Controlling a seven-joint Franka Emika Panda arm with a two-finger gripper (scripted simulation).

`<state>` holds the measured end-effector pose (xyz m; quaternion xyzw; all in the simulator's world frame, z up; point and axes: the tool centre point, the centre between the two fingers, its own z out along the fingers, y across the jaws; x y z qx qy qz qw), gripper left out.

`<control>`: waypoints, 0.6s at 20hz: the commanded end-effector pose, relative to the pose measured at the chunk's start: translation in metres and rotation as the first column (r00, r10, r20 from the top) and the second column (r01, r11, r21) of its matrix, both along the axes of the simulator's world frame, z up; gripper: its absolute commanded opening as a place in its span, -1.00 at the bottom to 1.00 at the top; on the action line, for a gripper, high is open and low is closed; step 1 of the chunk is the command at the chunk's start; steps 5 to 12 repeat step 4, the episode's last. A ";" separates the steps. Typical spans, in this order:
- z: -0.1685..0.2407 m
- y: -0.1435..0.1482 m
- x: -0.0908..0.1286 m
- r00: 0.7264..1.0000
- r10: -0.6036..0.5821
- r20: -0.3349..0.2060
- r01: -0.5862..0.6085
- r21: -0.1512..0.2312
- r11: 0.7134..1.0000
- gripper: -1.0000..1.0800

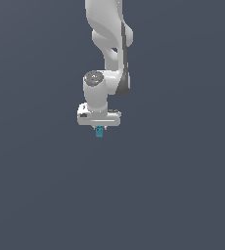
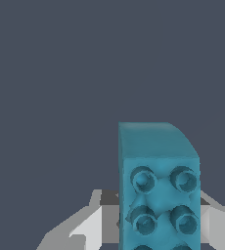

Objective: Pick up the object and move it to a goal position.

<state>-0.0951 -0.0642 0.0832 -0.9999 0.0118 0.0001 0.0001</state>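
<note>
We find the white, glossy, jointed robot arm (image 1: pixel 107 44) reaching down from the top of the exterior view, its wrist turned so that the broad white hand (image 1: pixel 99 116) faces downward. Directly beneath that hand we note the small teal-blue rectangular block (image 1: pixel 100 131), taller than it is wide, its upper end tucked up against the underside of the hand and the rest protruding below.

In the wrist view the same block (image 2: pixel 159 188) fills the lower right of the frame. Its facing side carries round raised studs set in pairs, and its far end has one rounded corner. Pale grey finger surfaces (image 2: pixel 87 227) show on either side of the block, lying close against it. We judge the jaws to be drawn in on the block and gripping it between them, with only the block's width left between them.

The background is a uniform dark slate-grey in both views. We cannot tell whether the block touches any desk surface.
</note>
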 end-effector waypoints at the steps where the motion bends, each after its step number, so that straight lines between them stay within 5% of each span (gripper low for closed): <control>1: 0.005 -0.008 0.000 1.000 0.002 0.000 -0.002 0.000 1.000 -1.00; 12: 0.007 -0.011 0.001 1.000 0.002 0.000 -0.002 0.000 1.000 -1.00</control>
